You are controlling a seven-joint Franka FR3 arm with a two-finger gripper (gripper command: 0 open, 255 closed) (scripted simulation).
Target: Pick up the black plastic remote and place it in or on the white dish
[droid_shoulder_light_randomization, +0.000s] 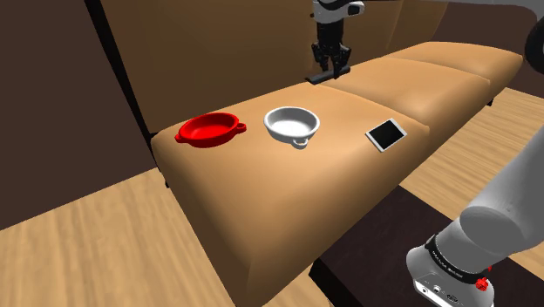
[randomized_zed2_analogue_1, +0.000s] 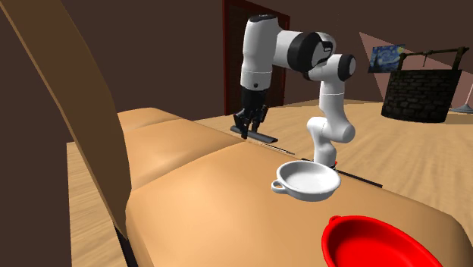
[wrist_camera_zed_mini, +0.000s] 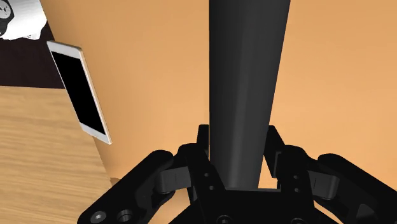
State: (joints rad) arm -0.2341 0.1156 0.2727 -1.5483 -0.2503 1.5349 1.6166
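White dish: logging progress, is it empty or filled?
Empty: the round white dish shows a bare inside; the long black remote is clasped in the black pincer.

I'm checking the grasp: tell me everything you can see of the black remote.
The long, slim, plain black remote has a smooth face with no buttons showing. The all-black two-finger gripper is shut on it, clasping it near its middle. It lies roughly level, low over the tan sofa cushion, well apart from the round white dish. Whether it touches the cushion cannot be told.
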